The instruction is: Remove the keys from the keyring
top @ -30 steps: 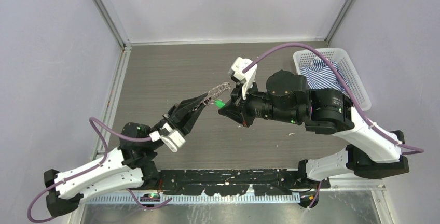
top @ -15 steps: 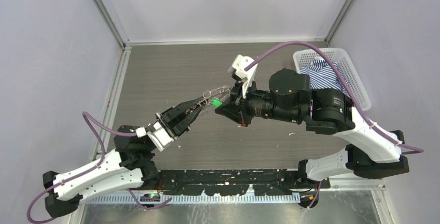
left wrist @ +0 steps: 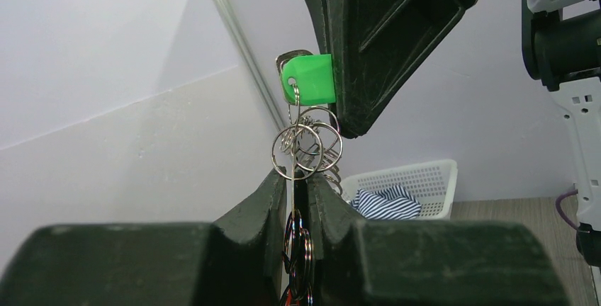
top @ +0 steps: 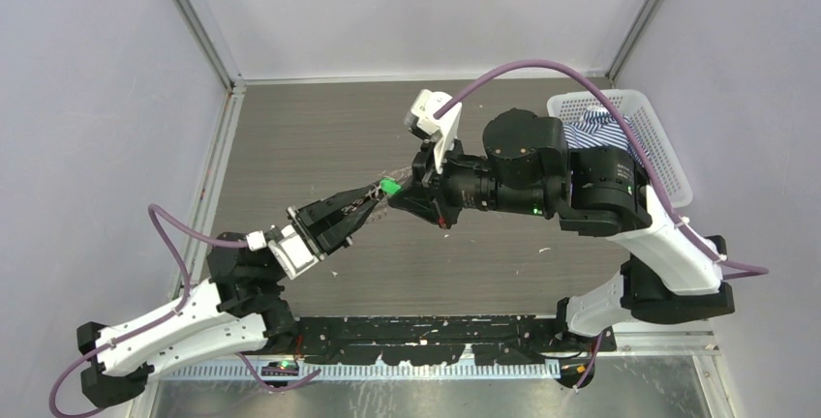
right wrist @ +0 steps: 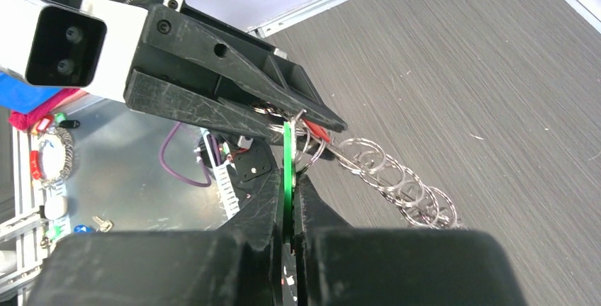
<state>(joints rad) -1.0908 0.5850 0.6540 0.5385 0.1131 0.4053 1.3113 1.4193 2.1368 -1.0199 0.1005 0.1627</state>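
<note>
R fingers (right wrist: 322,210): green key (left wrist: 310,79), L (top: 371,197): prob keyring (left wrist: 298,151)

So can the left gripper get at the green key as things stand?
Probably not. The right gripper is shut on the green key, clamping its head, and the left gripper is itself shut on the keyring hanging from it.

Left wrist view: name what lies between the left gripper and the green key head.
Linked silvery rings span it, from green key head to left gripper; the left wrist view shows this.
</note>
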